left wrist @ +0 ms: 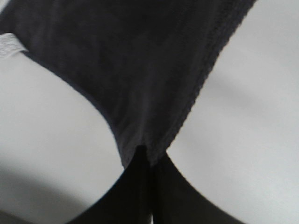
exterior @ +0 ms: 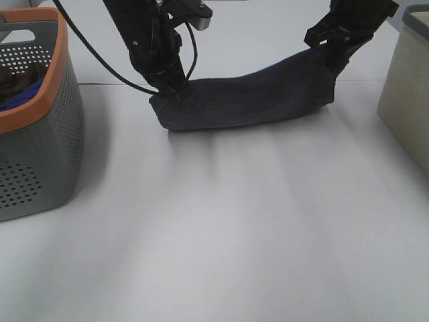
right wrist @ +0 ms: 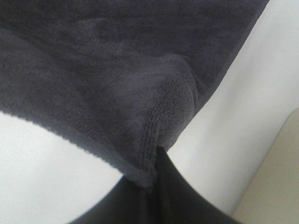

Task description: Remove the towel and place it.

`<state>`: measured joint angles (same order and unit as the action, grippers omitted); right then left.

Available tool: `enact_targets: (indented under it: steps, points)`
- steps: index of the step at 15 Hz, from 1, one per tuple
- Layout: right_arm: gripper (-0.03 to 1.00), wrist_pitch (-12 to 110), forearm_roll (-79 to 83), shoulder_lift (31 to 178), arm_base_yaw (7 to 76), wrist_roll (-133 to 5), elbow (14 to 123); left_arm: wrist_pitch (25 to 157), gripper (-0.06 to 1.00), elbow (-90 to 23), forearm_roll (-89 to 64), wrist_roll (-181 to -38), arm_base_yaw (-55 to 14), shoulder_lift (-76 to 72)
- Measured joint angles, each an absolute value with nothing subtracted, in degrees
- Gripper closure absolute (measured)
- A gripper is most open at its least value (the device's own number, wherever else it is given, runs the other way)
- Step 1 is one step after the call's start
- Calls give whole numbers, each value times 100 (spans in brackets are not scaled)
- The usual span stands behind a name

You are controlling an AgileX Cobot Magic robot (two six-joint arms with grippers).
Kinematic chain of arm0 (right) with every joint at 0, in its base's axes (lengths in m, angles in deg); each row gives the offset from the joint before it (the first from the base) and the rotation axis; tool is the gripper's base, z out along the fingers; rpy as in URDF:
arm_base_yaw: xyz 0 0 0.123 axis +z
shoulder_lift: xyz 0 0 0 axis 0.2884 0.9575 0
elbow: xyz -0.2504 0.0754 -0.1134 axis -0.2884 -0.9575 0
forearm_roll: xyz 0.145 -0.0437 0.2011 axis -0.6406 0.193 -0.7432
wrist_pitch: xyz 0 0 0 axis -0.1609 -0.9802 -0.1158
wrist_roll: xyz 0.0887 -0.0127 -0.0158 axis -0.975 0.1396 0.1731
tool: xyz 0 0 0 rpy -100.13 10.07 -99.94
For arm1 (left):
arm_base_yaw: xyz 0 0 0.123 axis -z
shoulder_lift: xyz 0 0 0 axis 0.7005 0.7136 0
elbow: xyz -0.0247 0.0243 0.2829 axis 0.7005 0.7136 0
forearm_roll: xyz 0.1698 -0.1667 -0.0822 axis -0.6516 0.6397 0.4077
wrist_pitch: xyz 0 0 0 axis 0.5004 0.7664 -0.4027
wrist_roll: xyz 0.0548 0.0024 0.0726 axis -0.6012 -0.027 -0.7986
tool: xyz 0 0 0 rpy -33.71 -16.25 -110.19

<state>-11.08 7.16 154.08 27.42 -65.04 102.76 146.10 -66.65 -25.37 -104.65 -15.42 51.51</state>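
The towel (exterior: pixel 248 97) is a dark charcoal-purple plush cloth held stretched between both grippers, its lower fold resting on the white table at the back. My left gripper (exterior: pixel 175 90) is shut on the towel's left corner, well above the table. My right gripper (exterior: pixel 333 64) is shut on the right corner, held higher. In the left wrist view the towel (left wrist: pixel 140 70) hangs from the closed fingers (left wrist: pixel 149 186), with its white tag (left wrist: pixel 9 45) at one corner. In the right wrist view the hemmed corner (right wrist: pixel 154 126) is pinched in the closed fingers (right wrist: pixel 159 191).
A grey perforated basket with an orange rim (exterior: pixel 30 100) stands at the left, with blue cloth inside. A beige bin (exterior: pixel 405 100) stands at the right edge; it also shows in the right wrist view (right wrist: pixel 275 182). White tabletop (exterior: pixel 221 235) spreads in front.
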Motion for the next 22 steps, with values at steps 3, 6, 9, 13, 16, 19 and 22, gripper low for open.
enact_targets:
  steps: [3, 6, 9, 13, 16, 19, 22]
  points:
    - [97, -1102, 716, 15236, 2742, -6635, 9486, 15481, 94, -6693, -2095, -10912, -1542, 5352]
    - [97, -1102, 699, 14973, 2742, -6716, 8724, 15630, 94, -6693, -2032, -11027, -1542, 5426]
    - [97, -1102, 773, 14772, 2742, -6710, 7835, 15653, 94, -6688, -1712, -11033, -1542, 5426]
    - [97, -1102, 773, 14772, 2742, -6464, 7222, 15653, 94, -6132, -1671, -11164, -1542, 5426]
    - [97, -1102, 613, 14761, 2742, -6401, 7079, 15653, 94, -5714, -1648, -11388, -1525, 5426]
    - [97, -1102, 544, 14761, 2742, -6355, 6959, 15653, 94, -5696, -1648, -11514, -1525, 5403]
    - [90, -1096, 435, 14738, 2742, -6349, 6678, 15653, 94, -5696, -1660, -11726, -1519, 5403]
